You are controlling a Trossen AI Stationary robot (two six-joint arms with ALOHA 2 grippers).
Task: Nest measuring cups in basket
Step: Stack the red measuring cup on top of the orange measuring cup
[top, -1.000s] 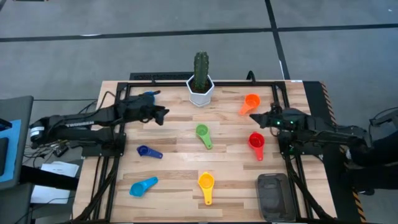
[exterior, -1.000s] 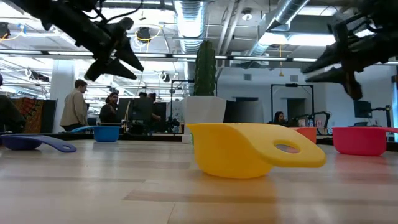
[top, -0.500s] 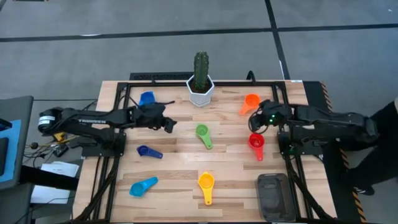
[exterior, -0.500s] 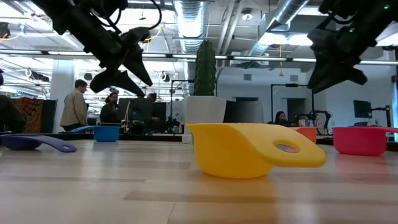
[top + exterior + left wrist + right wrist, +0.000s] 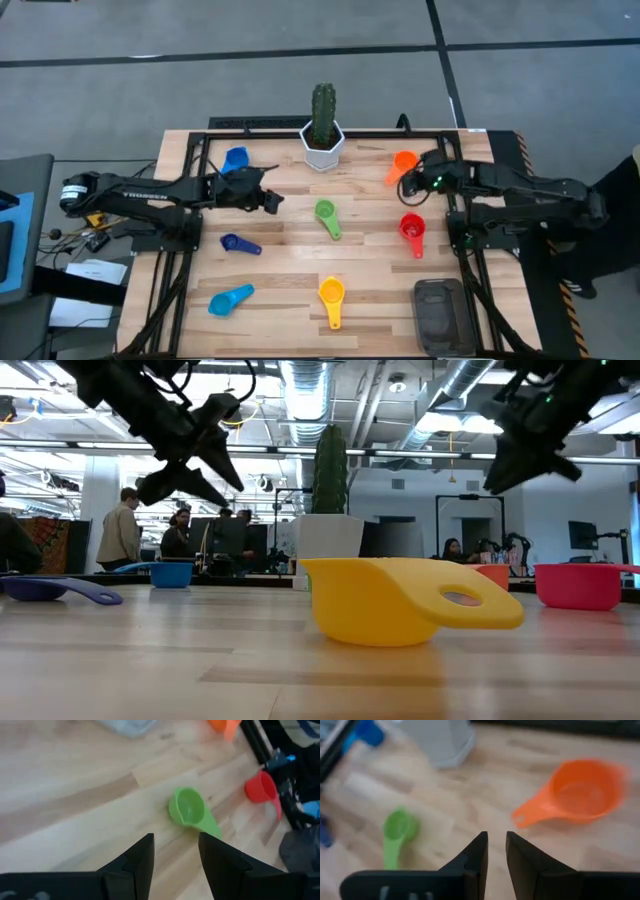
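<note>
Seven measuring cups lie spread over the wooden worktop (image 5: 290, 300), none in the basket (image 5: 440, 315), a dark grey tray whose near edge is cut off at the bottom of the high view. The blue cup (image 5: 236, 158) is partly hidden behind the left arm. The dark blue cup (image 5: 238, 244), light blue cup (image 5: 231, 298), yellow cup (image 5: 331, 294), green cup (image 5: 326, 216), red cup (image 5: 412, 230) and orange cup (image 5: 402, 164) lie in the open. The left gripper (image 5: 175, 855) hangs above the worktop near the green cup, its fingers spread and empty. The right gripper (image 5: 496, 851) hangs beside the orange cup, fingers narrowly apart, pinching nothing. A cactus pot (image 5: 323, 143) stands at the far edge.
</note>
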